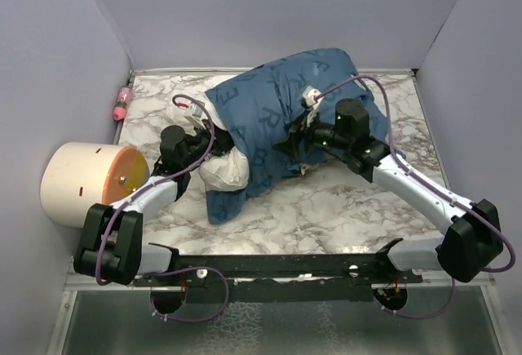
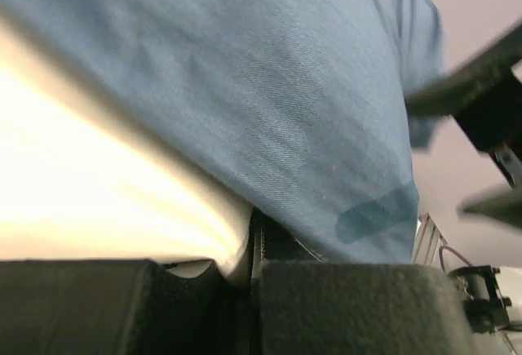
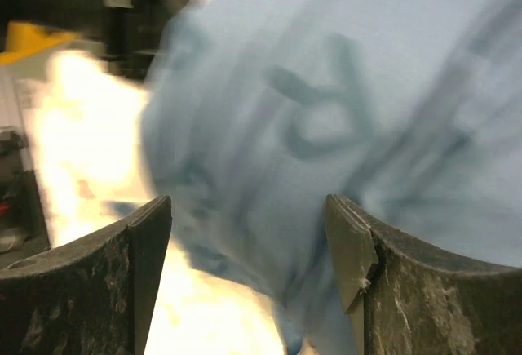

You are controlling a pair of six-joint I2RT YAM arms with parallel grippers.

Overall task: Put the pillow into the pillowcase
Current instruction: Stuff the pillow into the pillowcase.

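The pillowcase [image 1: 277,114] is lying across the middle of the table [image 1: 342,200], covering most of the pillow [image 1: 227,167], whose white end is bulging out on the left. The left gripper [image 2: 253,277] is pressing in at that bare end, jaws closed tight on a fold of the pillow's white cloth, with the blue hem draping just above. The right gripper [image 3: 249,208] is standing wide open against the pillowcase's near side, gripping nothing, with blurred blue cloth between its fingers.
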